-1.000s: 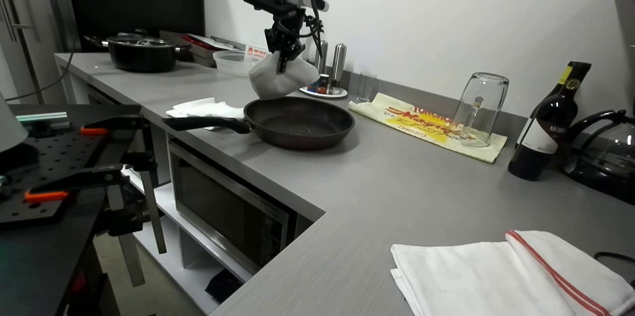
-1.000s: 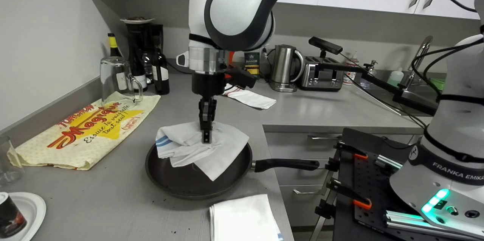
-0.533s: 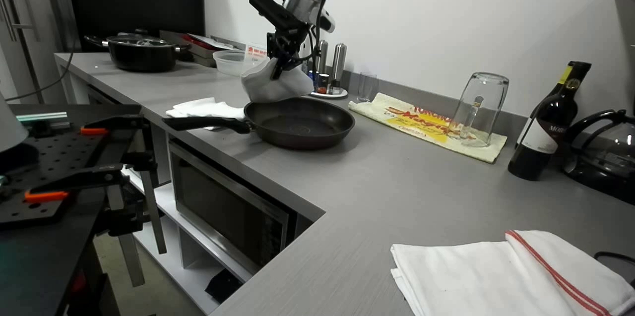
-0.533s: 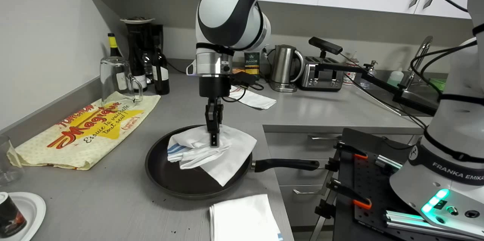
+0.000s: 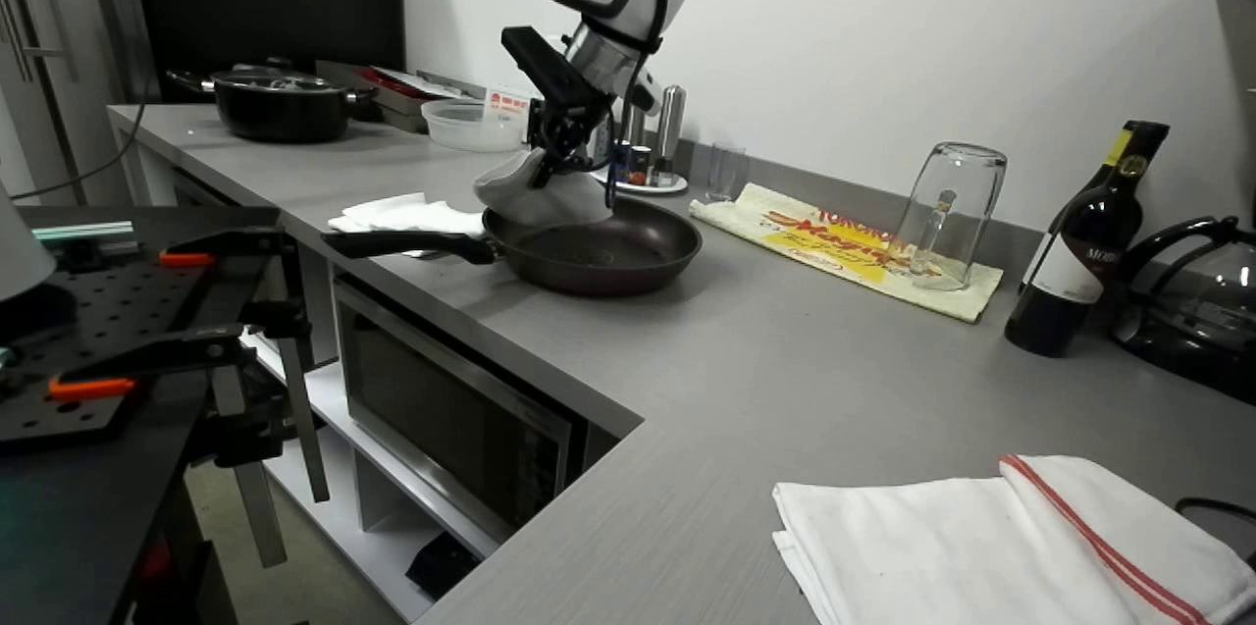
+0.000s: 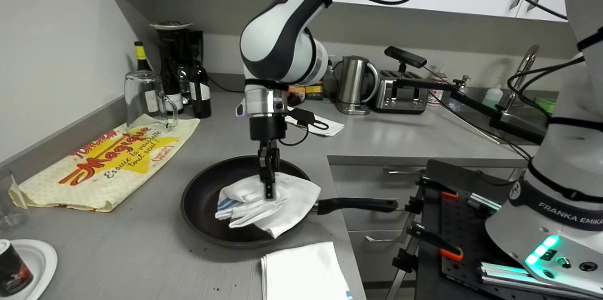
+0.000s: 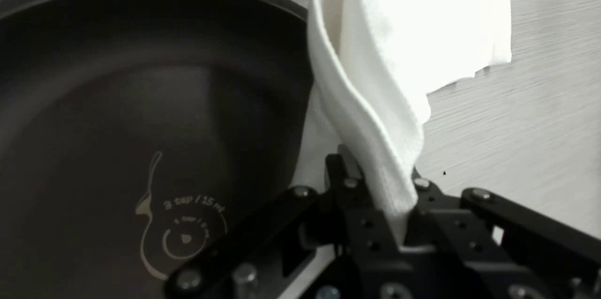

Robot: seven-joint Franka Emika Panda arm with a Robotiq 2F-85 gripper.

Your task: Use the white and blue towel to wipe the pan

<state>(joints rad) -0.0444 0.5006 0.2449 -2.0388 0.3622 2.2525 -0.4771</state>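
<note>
My gripper is shut on a white towel with blue stripes. In an exterior view the towel hangs bunched over the handle side of the dark pan; its lower part is down inside the pan's outline. In an exterior view the gripper is tilted above the pan, and the towel is at its rim. I cannot tell how firmly it touches the pan. In the wrist view a towel fold sits between the fingers, beside the pan; the fingertips are partly hidden by cloth.
A folded white towel with a blue mark lies beside the pan. The pan's black handle reaches past the counter edge. A yellow printed cloth with an upturned glass mug lies by the wall. A white plate holds small containers.
My gripper has come down with the towel and moved a little toward the pan's handle. The towel's lower part has sunk into the pan. The pan has not moved.
</note>
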